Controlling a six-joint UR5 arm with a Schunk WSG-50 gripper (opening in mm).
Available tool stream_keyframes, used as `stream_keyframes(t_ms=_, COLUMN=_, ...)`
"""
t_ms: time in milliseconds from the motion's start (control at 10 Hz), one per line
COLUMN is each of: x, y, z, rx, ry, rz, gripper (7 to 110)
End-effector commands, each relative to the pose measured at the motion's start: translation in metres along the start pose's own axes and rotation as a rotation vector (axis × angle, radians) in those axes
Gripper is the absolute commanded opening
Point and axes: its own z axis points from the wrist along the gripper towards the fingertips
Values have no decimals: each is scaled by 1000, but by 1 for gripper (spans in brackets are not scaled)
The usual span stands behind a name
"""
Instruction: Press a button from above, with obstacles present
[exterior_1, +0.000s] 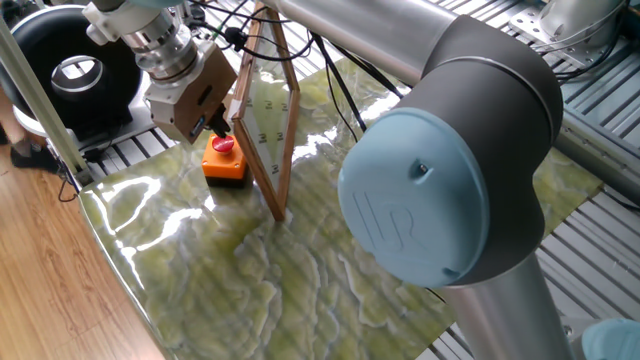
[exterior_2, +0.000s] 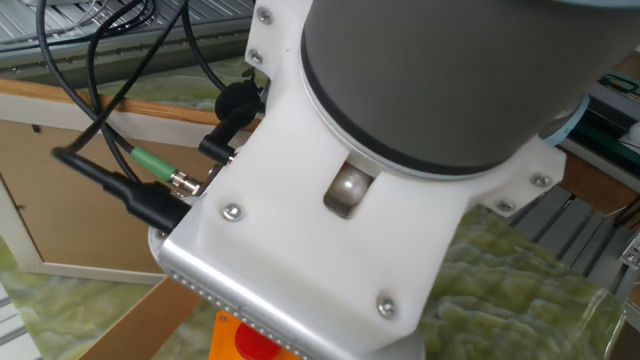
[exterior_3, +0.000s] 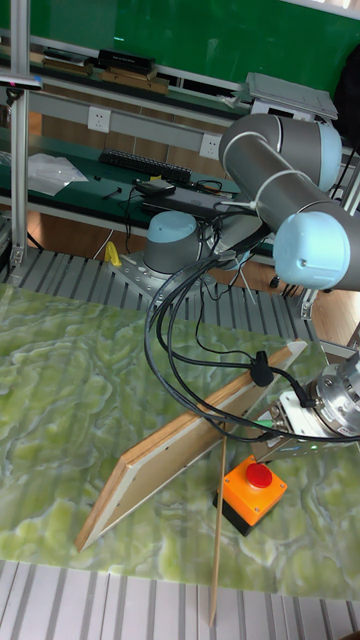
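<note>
Orange and squat, the box sat on the green marbled cloth with its red button facing up, just beside the foot of the tall wood-framed panel. The gripper hung just above the button, close to the panel's frame. Whether its fingers were spread or together could not be told. Black cables looped behind the panel.

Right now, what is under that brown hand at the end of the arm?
Under the hand sits the round red button on its small orange square box. The hand hides part of the box's top; its fingertips cannot be seen clearly.
</note>
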Motion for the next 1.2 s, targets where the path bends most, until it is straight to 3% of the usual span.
stream_keyframes(t_ms=0, x=-1, y=10, z=-1, rx=-44, ry=-5, rz=-2, gripper=7)
stream_keyframes(t_ms=300, x=-13, y=11, z=5, rx=-39, ry=-43, rz=10, gripper=7)
stream_keyframes(t_ms=400, x=-15, y=13, z=9, rx=-44, ry=-47, rz=15, gripper=7)
stream_keyframes(t_ms=600, x=-10, y=4, z=7, rx=-10, ry=-31, rz=14, gripper=7)
stream_keyframes(t_ms=800, x=-18, y=9, z=18, rx=-18, ry=-49, rz=26, gripper=7)
stream_keyframes(t_ms=1100, x=-18, y=11, z=16, rx=-24, ry=-50, rz=26, gripper=7)
